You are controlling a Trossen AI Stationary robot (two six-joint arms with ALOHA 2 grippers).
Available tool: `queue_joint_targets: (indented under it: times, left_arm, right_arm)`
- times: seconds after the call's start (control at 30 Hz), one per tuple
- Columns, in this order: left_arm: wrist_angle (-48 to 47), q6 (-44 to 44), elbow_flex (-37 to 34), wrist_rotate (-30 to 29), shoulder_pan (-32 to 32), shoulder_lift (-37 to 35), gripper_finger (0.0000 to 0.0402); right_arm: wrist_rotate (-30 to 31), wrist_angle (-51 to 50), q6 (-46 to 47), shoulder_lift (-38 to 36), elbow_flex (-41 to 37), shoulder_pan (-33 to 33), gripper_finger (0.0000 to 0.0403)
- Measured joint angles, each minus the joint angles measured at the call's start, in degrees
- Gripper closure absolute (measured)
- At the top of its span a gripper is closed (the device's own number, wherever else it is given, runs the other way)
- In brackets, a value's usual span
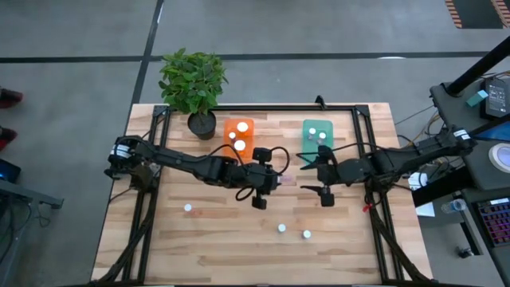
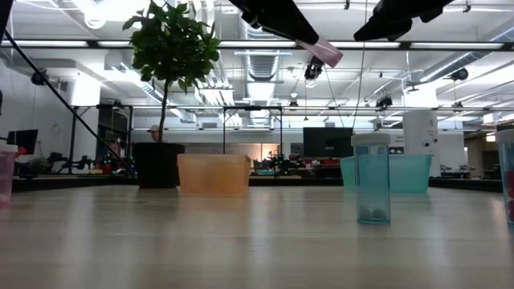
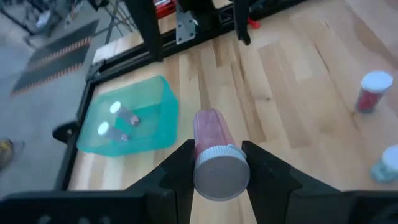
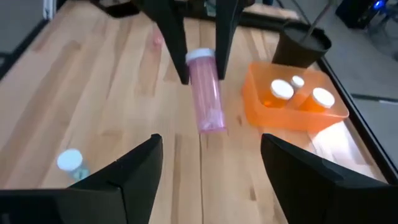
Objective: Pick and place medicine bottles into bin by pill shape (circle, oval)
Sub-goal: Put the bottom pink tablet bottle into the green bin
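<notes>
- A pink translucent medicine bottle with a white cap [image 3: 214, 158] is held aloft over the middle of the wooden table [image 1: 223, 247], so a carry or handover is judged to be in hand; the next move calls for it to be brought over the right tub.
- The left gripper [image 3: 214, 171] is clamped on the bottle near its cap.
- The right gripper [image 4: 208, 158], at 3 o'clock of the bottle, is spread wide, nothing touched.
- The orange translucent plastic tub [image 1: 239, 135] lies at 10 o'clock, the teal-green tub [image 1: 316, 135] at 1 o'clock.
</notes>
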Motion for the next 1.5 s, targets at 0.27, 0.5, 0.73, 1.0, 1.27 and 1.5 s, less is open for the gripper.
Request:
queue_joint_targets:
  times: [0.27,0.5,0.73,1.0,1.27,1.5]
  left_arm:
    - [-0.4,12.0,0.0,0.0,1.4,0.0,0.0299]
    - [-0.6,22.9,0.0,3.9,7.5,0.0,0.0299]
    - [1.4,27.5,0.0,8.0,12.8,0.0,0.0299]
    - [4.5,25.9,0.0,8.5,12.3,-0.1,0.0299]
    - [2.0,21.3,-0.9,8.4,12.3,-0.8,0.0299]
    - [3.8,22.4,-3.9,8.6,12.8,-1.2,0.0299]
  right_arm:
    - [0.0,-9.8,-1.5,3.2,8.8,-1.1,0.0147]
    - [-2.6,-13.4,-4.7,3.2,13.3,-9.1,0.0156]
    - [-10.1,-14.0,-5.8,3.8,12.8,-19.8,0.0149]
    - [-12.1,-17.6,-7.3,4.3,12.1,-25.5,0.0143]
    - [-15.2,-13.7,-10.1,4.4,12.0,-28.0,0.0153]
    - [-16.3,-14.5,-7.9,7.2,11.8,-28.0,0.0152]
